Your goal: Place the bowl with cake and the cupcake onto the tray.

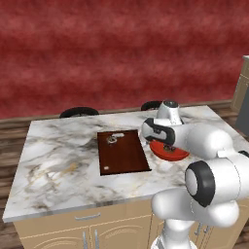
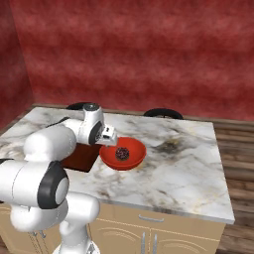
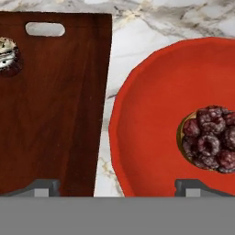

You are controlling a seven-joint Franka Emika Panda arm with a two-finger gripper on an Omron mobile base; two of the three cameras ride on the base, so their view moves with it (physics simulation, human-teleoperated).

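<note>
Open-jawed and empty, the gripper (image 3: 117, 186) hovered over the bowl (image 3: 151, 114) rim, its cake (image 3: 209, 137) inside, just right of the tray (image 1: 123, 151) holding 1 cupcake (image 3: 7, 57).

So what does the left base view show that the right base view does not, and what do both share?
Left base view alone: the tiny dark cupcake with pale wrapper, sitting at the handle end of the flat reddish-brown wooden tray. Right base view alone: the whole of the small round dark cake at the centre of the wide glossy red-orange bowl. Both: the tray, the bowl beside it on the marble counter, and the white arm above the bowl's near rim.
</note>
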